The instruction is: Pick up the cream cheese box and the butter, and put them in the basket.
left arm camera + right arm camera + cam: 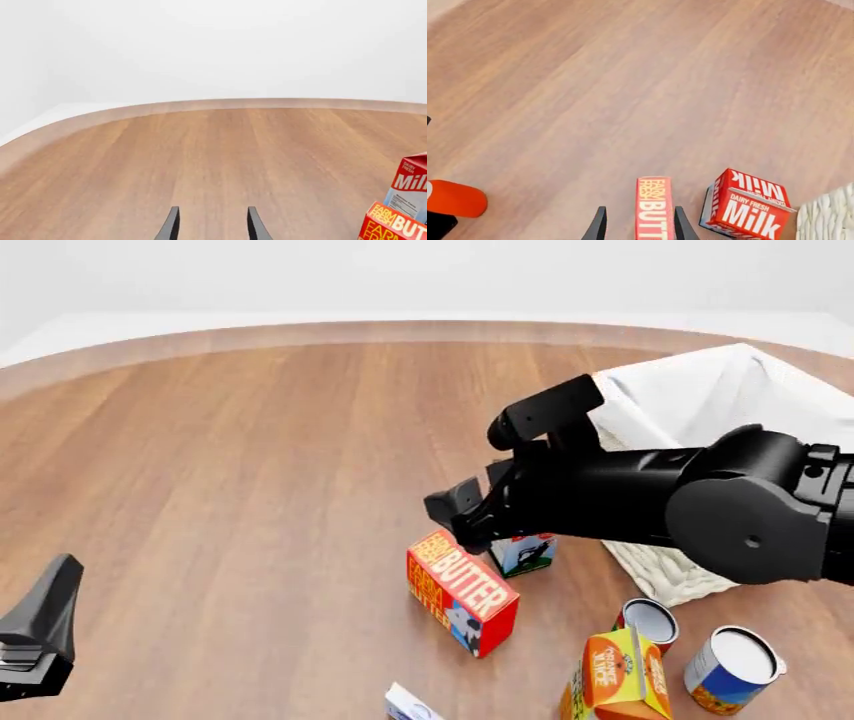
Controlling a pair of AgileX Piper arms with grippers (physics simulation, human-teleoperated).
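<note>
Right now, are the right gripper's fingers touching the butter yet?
Cannot tell. In the right wrist view the open right gripper straddles the butter, with slim gaps beside both fingertips, but the height above it isn't clear.

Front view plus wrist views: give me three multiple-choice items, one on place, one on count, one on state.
1. Where does the oblong orange-red butter box lie?
A. inside the cream-white woven basket
B. on the wooden table, left of the basket
C. on top of the red-white milk carton

2. How many round cans stand by the orange juice carton?
A. none
B. two
C. four

3. The right gripper is:
A. open, fingers either side of the butter box
B. shut on the milk carton
C. out of view

Key: 1 B, it rests on the wood outside the basket; 2 B, two open-topped cans show; 3 A, the right wrist view shows the box between spread fingers.
</note>
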